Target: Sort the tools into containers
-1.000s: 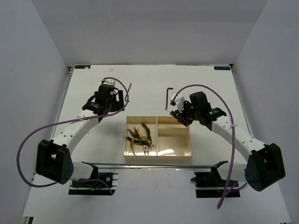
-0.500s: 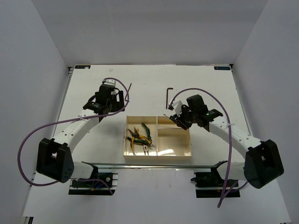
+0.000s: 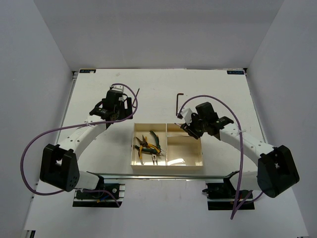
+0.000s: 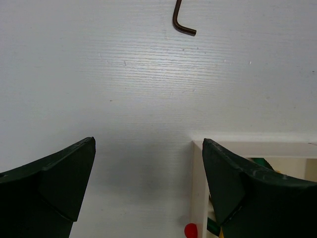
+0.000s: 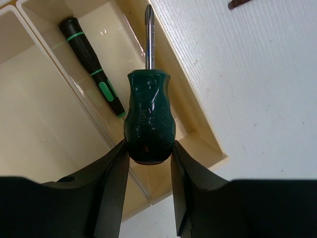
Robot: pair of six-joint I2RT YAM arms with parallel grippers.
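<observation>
Right pincer (image 5: 148, 148) clamped on the butt of a stubby dark-green-handled Phillips screwdriver (image 5: 148, 114), shaft pointing to top of frame, above the cream three-compartment plastic tray (image 3: 167, 167). Probably held lengthwise so it drops beside the slim black-and-green screwdriver (image 5: 91, 69) in the small upper-right compartment. Large left compartment: orange- and green-handled pliers (image 3: 147, 145), piled. Left pincer (image 4: 148, 148) gapes wide, holding nothing, over the white desk (image 3: 99, 89) by the tray's corner. Dark L-shaped hex key (image 3: 179, 103) lies on the desk, upper centre, apart from the tray.

You've got pliers (image 3: 147, 146) in the tray's (image 3: 168, 165) left compartment, one screwdriver (image 5: 92, 66) in its far-right compartment, hex key (image 3: 178, 103) on the counter (image 3: 223, 94) behind the tray.
</observation>
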